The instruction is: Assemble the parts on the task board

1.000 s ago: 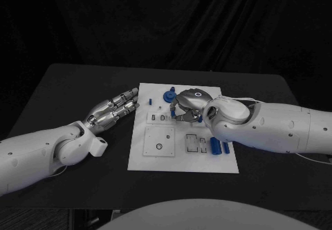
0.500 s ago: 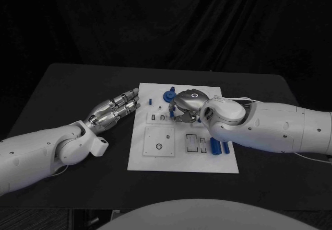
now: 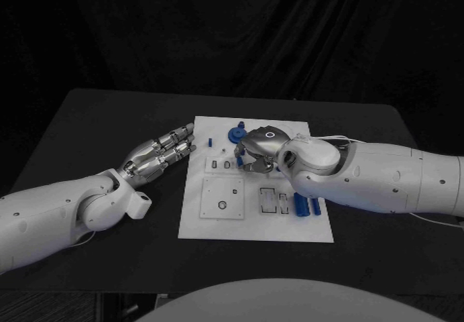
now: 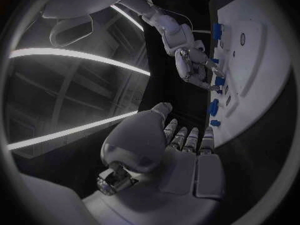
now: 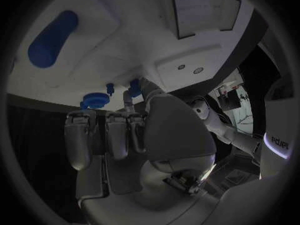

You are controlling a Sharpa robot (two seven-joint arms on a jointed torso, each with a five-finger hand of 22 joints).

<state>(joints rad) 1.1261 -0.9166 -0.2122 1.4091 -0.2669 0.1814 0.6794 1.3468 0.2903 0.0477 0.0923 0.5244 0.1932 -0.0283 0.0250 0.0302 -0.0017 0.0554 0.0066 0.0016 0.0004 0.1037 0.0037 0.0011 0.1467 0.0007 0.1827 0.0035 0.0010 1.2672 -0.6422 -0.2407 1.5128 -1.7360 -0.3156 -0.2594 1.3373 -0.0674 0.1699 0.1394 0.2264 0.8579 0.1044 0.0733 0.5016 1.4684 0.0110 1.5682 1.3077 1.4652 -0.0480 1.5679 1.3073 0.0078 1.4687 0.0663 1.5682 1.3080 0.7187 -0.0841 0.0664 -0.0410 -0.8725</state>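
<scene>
- The task board (image 3: 256,221), a white plate, is seen in the middle of the black table (image 3: 87,121), with its long axis running away from the robot.
- Small blue parts are spread over it: a round disc-like part (image 3: 235,134) and a thin peg (image 3: 210,141) near the far edge, and two longer bars (image 3: 306,204) lying side by side near the right edge, partly covered by the right arm.
- The right hand (image 3: 259,149) is held over the far middle of the board, fingers curled downward just beside the round part; in the right wrist view the fingertips (image 5: 133,87) are seen close to a small blue piece (image 5: 135,85). Whether that piece is actually pinched cannot be told.
- The left hand (image 3: 157,155) is held up above the table just beside the board's left edge, fingers stretched and close together, with nothing held.
- The deciding relation: the far blue parts lie directly under and just ahead of the right hand, well nearer to it than to the left hand, so the next placing is judged to fall to the right hand.
</scene>
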